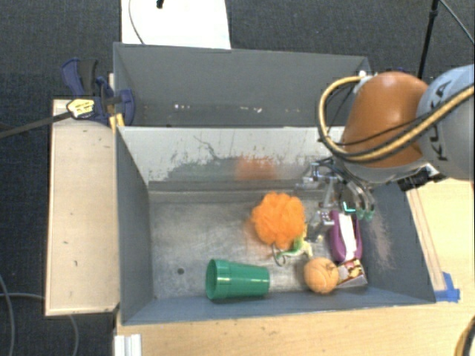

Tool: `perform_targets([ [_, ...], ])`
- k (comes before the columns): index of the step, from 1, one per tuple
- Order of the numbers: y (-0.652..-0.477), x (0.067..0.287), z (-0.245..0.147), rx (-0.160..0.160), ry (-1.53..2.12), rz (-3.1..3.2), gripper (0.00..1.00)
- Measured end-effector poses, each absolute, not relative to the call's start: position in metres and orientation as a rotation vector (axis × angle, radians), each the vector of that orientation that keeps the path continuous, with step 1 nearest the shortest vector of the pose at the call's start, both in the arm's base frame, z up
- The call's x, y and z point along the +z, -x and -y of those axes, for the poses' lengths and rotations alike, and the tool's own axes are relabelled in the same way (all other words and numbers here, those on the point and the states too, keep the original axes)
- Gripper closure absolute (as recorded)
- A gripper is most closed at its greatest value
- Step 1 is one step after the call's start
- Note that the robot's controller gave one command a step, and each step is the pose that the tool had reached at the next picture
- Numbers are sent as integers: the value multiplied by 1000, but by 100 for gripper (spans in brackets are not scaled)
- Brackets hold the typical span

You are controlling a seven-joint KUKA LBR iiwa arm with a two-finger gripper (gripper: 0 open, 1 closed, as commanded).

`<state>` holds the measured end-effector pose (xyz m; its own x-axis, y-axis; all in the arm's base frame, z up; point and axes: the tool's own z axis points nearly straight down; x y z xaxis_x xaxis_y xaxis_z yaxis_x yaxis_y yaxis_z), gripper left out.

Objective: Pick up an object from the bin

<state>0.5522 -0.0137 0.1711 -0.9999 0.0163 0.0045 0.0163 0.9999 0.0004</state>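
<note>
My gripper (343,201) hangs low over the right part of the bin, just right of a fluffy orange bath pouf (278,218). Directly below it lies a purple and white elongated object (344,237), whose upper end reaches under the gripper. In front of that sits a tan ball (321,275), with a small flat printed packet (354,273) at its right. A small green and yellow piece (292,250) lies at the pouf's lower edge.
A green plastic cup (236,279) lies on its side near the front wall, its mouth to the left. The arm's orange cover and looping cables hang above the bin's right rear corner. The right wall is close to the gripper.
</note>
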Motion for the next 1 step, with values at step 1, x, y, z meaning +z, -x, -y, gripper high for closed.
perform_targets([
  [1, -554, 175, 14, 0, 24, 3145, 100],
])
